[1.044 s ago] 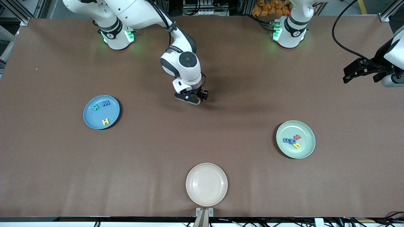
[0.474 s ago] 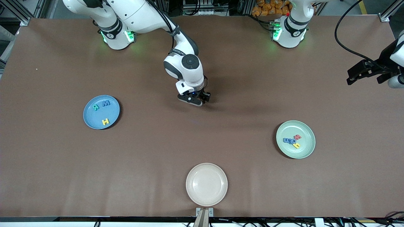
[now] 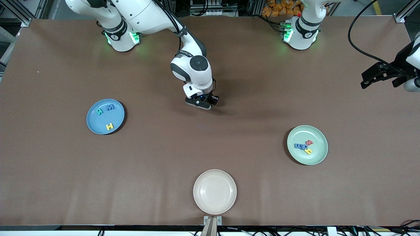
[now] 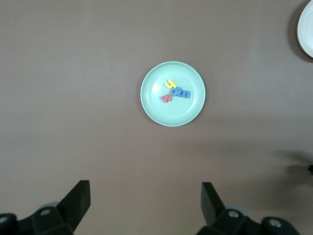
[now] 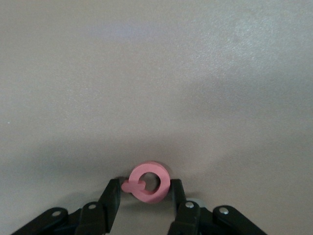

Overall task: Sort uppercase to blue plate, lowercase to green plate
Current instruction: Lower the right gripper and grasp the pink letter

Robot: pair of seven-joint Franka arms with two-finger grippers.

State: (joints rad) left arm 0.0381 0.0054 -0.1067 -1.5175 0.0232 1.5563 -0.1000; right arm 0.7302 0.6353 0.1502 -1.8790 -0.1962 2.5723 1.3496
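Right gripper (image 3: 204, 105) is low at mid-table, fingers (image 5: 110, 198) pinching; left gripper (image 4: 144, 205) waits aloft, fingers spread.

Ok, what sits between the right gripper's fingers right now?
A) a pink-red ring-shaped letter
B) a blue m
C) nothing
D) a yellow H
A: the right wrist view shows the pink-red ring-shaped letter between the fingers of the right gripper, low over the bare table.
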